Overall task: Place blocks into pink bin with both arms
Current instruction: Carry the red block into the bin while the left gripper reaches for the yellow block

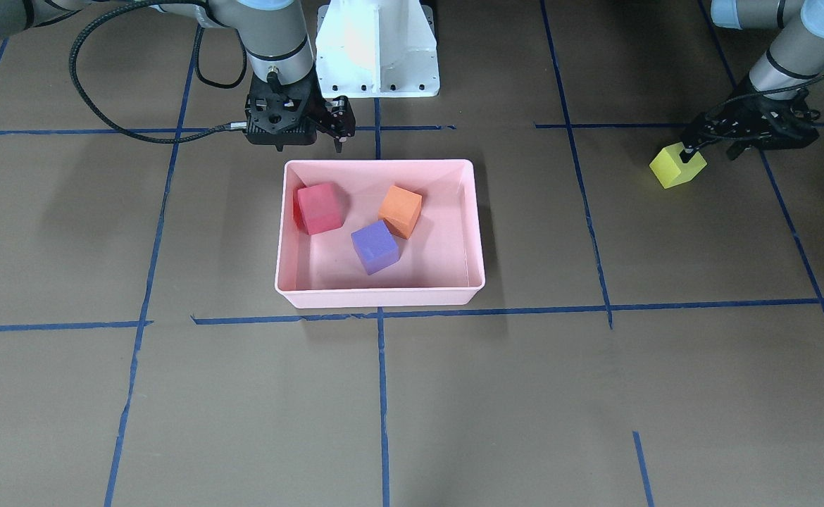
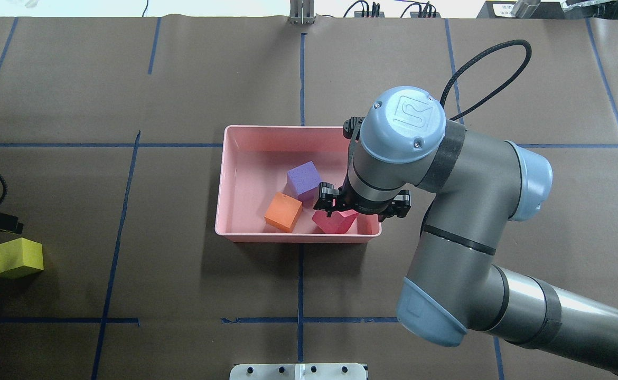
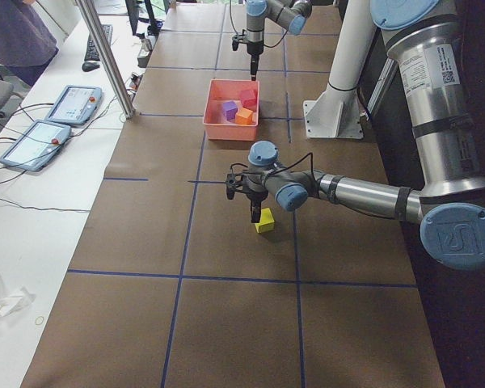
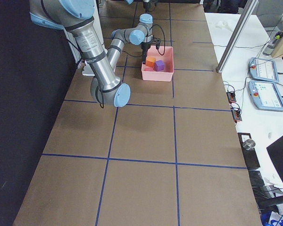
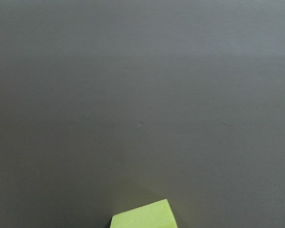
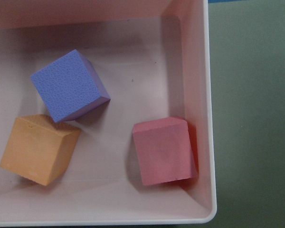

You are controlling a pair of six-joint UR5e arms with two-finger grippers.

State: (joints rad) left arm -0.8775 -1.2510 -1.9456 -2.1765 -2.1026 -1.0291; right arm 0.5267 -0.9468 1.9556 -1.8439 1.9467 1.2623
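The pink bin [image 1: 378,297] sits mid-table and holds the red block [image 1: 320,208], the orange block [image 1: 400,210] and the purple block [image 1: 375,246]. The right wrist view shows these blocks lying loose: red [image 6: 164,151], orange [image 6: 38,148], purple [image 6: 69,85]. My right gripper [image 1: 336,132] hovers empty over the bin's robot-side edge, above the red block, and looks open. The yellow-green block [image 1: 677,166] rests on the table far on my left side. My left gripper [image 1: 709,146] hangs just above it and looks open, with one finger over the block's top.
The white pedestal base [image 1: 377,49] stands just behind the bin. In the overhead view my right arm [image 2: 462,211] covers the bin's right end and part of the red block [image 2: 335,221]. Blue tape lines mark the brown table.
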